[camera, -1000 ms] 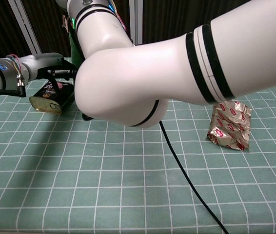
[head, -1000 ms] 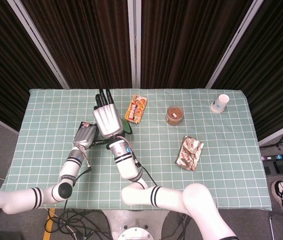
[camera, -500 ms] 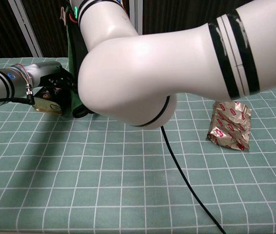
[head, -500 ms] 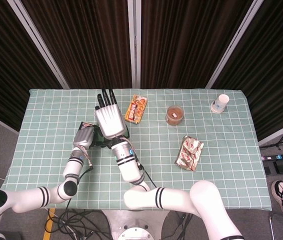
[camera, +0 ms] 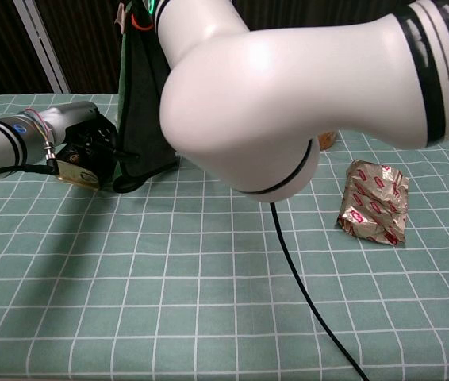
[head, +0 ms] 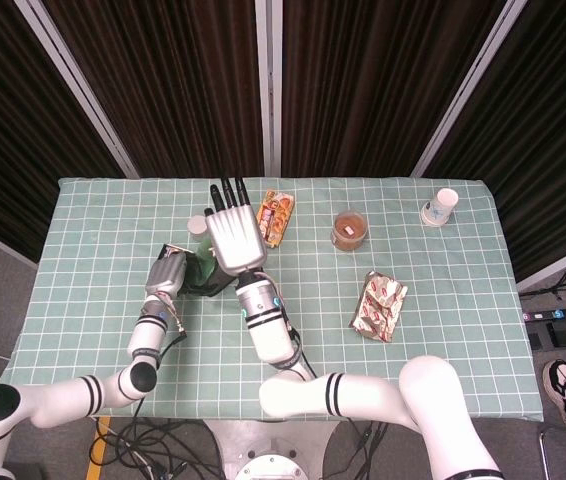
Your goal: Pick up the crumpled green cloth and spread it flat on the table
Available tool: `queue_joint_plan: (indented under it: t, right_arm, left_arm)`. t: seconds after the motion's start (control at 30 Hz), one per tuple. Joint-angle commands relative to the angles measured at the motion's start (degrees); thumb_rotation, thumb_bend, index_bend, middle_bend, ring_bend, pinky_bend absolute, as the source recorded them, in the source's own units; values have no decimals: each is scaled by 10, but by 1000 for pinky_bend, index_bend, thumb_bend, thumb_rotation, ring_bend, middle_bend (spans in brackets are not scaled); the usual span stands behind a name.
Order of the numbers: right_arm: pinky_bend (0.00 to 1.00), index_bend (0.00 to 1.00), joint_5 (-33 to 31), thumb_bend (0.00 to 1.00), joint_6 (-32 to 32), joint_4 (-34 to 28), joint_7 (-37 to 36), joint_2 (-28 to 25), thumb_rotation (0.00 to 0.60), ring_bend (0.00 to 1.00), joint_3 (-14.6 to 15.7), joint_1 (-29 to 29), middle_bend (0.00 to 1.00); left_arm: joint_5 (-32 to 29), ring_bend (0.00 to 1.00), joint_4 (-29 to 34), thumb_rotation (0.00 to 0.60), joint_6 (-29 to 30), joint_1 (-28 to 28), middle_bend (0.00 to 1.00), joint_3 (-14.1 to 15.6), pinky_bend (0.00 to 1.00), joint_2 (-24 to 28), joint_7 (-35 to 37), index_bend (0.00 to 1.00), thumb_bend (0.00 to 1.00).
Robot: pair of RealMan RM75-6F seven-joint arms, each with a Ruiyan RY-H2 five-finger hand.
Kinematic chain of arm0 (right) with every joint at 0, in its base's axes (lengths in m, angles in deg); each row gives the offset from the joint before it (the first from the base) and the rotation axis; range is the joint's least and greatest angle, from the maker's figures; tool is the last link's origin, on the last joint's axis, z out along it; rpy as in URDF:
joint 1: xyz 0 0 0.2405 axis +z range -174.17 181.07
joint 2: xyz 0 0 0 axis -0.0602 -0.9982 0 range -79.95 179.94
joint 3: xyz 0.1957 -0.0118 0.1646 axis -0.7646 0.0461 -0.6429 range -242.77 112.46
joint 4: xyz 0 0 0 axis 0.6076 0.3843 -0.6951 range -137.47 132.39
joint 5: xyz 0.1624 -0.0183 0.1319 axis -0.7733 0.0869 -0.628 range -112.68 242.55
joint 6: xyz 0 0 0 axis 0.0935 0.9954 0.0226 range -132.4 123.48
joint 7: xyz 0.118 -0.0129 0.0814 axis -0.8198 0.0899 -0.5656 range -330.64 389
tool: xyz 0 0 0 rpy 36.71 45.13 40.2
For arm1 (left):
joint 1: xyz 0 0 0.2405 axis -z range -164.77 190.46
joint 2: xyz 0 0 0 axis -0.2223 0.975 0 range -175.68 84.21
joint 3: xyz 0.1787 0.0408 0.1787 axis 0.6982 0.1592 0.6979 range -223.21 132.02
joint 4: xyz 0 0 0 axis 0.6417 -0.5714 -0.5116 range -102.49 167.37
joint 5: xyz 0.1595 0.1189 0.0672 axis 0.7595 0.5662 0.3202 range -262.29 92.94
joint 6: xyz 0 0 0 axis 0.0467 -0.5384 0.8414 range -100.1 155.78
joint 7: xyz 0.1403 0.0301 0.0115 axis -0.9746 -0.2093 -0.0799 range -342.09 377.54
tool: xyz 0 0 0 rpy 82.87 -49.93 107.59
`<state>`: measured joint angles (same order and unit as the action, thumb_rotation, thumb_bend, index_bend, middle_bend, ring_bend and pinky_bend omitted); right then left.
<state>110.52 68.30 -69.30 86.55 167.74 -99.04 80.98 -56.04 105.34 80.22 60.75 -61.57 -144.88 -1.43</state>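
**Green cloth lifted, hanging from right hand, left hand at its lower edge**

Green cloth [camera: 143, 111] hangs as a dark vertical drape under the right hand [head: 235, 232], bottom edge about at the table [head: 443, 330], left of centre. Over the last second the right hand rose and moved to the right, so the cloth went from bunched low to hanging long. Judgement: pickup done, spreading not started. Right hand's fingers [head: 225, 192] point straight out toward the far edge; its hold on the cloth is hidden beneath it. Left hand [camera: 90, 151] sits at the cloth's lower edge and seems to pinch it; can't tell for sure.

Counts: one cloth, one foil pack [head: 378, 306], one snack box [head: 276, 217], one brown tub [head: 349, 229], one paper cup [head: 444, 204], one small white item [head: 198, 224] beside the right hand.
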Motion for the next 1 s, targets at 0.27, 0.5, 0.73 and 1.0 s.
queue_joint_plan:
  t: [0.27,0.5,0.73,1.0]
  right_arm:
    - [0,739,-22,518,-12,-26,-12,-29,600,2,-2,-21,185]
    - [0,733,-30,518,-6,-81,-32,-64,600,1,4,-54,180]
    - [0,732,-43,518,-11,-179,-80,-133,600,0,14,-118,178]
    - [0,731,-53,517,-39,-269,-153,-220,600,0,24,-182,178]
  left_arm:
    - [29,248,-5,416,-12,-15,399,-11,388,2,33,659,325]
    - [63,275,20,433,-9,-35,425,-9,388,31,54,685,439]
    - [139,275,72,447,18,-67,426,-12,388,82,101,705,466]
    - [230,275,148,478,52,-95,426,-16,388,146,142,706,465]
